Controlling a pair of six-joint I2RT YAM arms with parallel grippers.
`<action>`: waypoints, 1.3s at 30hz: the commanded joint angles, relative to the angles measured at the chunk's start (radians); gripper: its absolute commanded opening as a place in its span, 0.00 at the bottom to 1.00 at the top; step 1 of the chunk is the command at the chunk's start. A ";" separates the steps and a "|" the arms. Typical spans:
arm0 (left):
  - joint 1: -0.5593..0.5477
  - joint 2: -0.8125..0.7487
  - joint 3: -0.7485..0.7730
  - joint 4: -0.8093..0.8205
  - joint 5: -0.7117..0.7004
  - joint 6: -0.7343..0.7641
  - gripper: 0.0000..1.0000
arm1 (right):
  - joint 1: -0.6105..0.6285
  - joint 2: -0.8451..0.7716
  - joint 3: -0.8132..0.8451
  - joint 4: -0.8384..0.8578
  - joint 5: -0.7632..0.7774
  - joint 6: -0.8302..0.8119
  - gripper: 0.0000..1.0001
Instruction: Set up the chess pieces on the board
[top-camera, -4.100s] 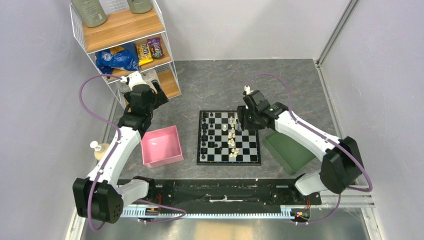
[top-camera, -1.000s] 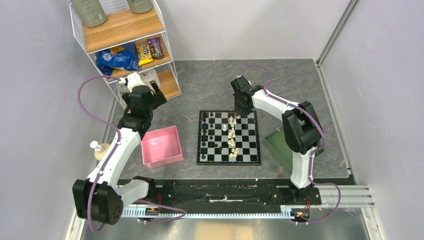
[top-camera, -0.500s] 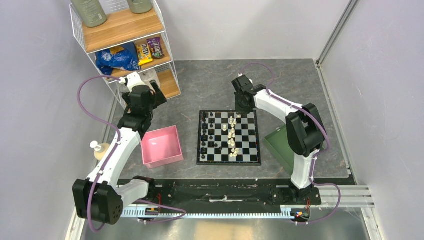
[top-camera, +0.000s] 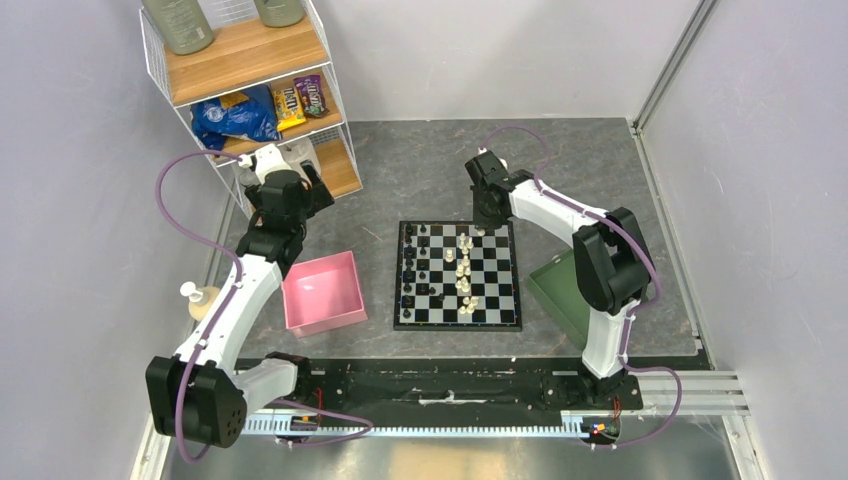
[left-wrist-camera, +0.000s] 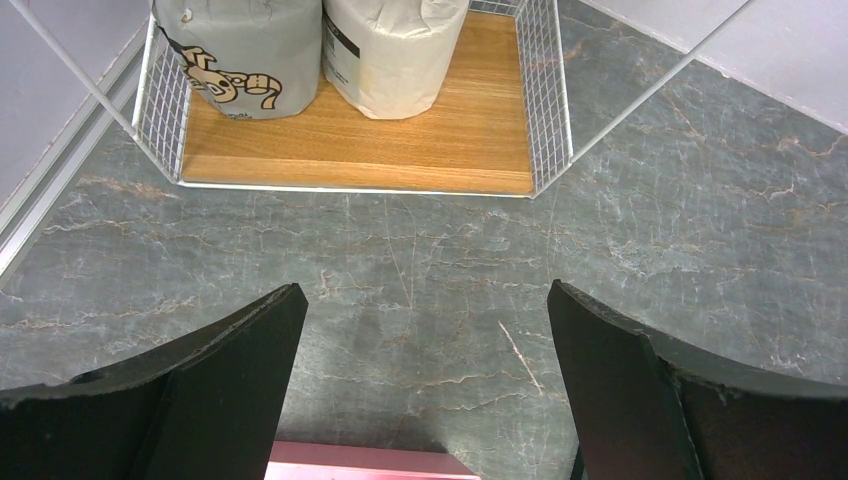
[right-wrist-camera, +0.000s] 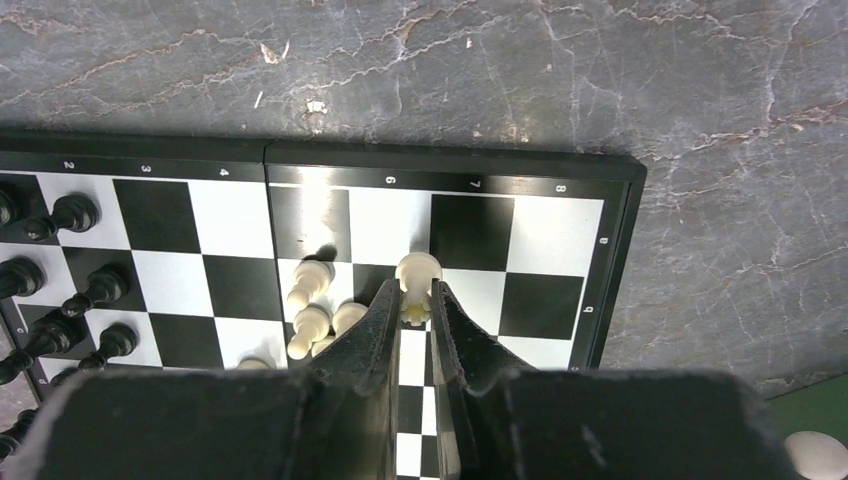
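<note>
The board (top-camera: 500, 290) lies mid-table. Black chess pieces (top-camera: 412, 268) stand in its left columns and white ones (top-camera: 464, 272) cluster down the middle. My right gripper (top-camera: 487, 215) hangs over the board's far edge. In the right wrist view it (right-wrist-camera: 412, 300) is shut on a white chess piece (right-wrist-camera: 417, 272), whose round base sticks out past the fingertips. Several other white pieces (right-wrist-camera: 310, 285) stand just left of it, and black pieces (right-wrist-camera: 70, 215) sit at the far left. My left gripper (left-wrist-camera: 425, 330) is open and empty above bare floor in front of the shelf.
A pink tray (top-camera: 322, 292) sits left of the board and a green tray (top-camera: 565, 290) sits right of it, with a white piece (right-wrist-camera: 815, 455) showing there. A wire shelf (top-camera: 250, 60) with snacks stands at the back left, with paper rolls (left-wrist-camera: 250, 50) on its lowest level.
The right arm swung from the board's right side to its far edge. In the last second its jaws closed on the white piece. The left arm has not moved.
</note>
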 joint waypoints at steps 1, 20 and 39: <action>0.003 -0.002 0.009 0.027 -0.010 0.023 1.00 | -0.019 -0.046 0.008 -0.001 0.027 -0.013 0.15; 0.003 -0.001 0.007 0.029 -0.009 0.023 1.00 | -0.112 -0.056 -0.055 0.016 0.045 -0.029 0.16; 0.003 0.001 0.006 0.031 -0.002 0.021 1.00 | -0.121 -0.086 -0.015 -0.008 0.017 -0.053 0.47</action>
